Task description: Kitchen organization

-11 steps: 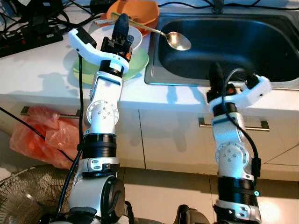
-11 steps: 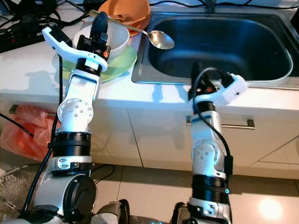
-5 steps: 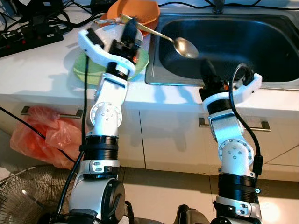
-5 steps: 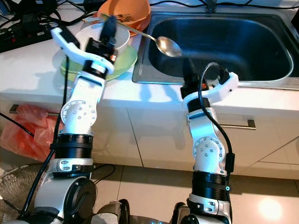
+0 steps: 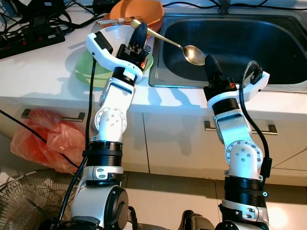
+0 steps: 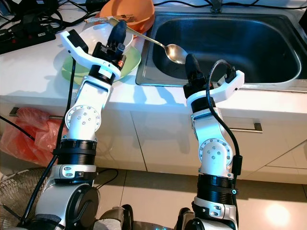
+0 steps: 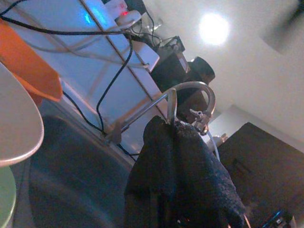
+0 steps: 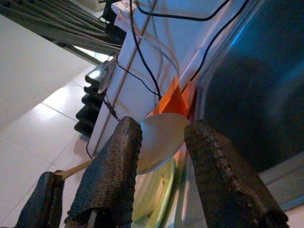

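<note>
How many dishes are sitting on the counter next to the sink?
3: an orange bowl at the back by the sink corner, a white bowl in front of it, resting on a green plate. Others could be hidden behind the left arm.

Two silver jointed arms, black cables, white wrist housings, black textured fingers [image 8: 110, 180].

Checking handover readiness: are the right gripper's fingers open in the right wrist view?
Yes, the right gripper has a clear gap between its two black fingers, with the spoon's bowl showing through.
</note>
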Controlling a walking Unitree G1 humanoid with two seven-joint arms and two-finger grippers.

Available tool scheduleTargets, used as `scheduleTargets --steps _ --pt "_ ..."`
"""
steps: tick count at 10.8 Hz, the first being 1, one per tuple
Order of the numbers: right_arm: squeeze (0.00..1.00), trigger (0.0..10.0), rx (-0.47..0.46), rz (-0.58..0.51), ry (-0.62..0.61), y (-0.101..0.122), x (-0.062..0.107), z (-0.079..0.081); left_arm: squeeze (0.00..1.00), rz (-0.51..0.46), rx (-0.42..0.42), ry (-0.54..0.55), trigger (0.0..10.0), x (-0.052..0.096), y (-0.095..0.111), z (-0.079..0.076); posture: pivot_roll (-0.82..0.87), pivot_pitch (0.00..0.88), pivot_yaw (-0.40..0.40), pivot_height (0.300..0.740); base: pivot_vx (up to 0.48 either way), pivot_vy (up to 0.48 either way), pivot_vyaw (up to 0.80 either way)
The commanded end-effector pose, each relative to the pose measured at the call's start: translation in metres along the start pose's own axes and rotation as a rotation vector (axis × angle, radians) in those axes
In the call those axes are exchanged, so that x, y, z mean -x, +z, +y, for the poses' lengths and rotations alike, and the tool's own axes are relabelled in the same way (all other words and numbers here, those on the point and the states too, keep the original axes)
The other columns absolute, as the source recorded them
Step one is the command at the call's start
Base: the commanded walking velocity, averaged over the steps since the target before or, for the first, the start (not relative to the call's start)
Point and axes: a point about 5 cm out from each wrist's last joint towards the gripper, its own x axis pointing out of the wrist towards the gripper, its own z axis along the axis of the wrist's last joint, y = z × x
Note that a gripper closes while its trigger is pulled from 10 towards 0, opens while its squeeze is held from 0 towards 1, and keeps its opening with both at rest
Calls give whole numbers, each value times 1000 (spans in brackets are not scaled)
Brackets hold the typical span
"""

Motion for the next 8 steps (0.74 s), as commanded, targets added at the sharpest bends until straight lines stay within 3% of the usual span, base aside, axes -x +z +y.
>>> scheduleTargets --steps 1,8 --pt "0 10000 -30 4 65 -4 -5 16 0 25 96 5 10000 6 -25 -5 75 153 49 740 0 0 0" --pt "0 10000 -15 27 51 -8 -5 12 0 -11 113 -22 10000 5 -20 -11 83 150 40 740 0 0 0"
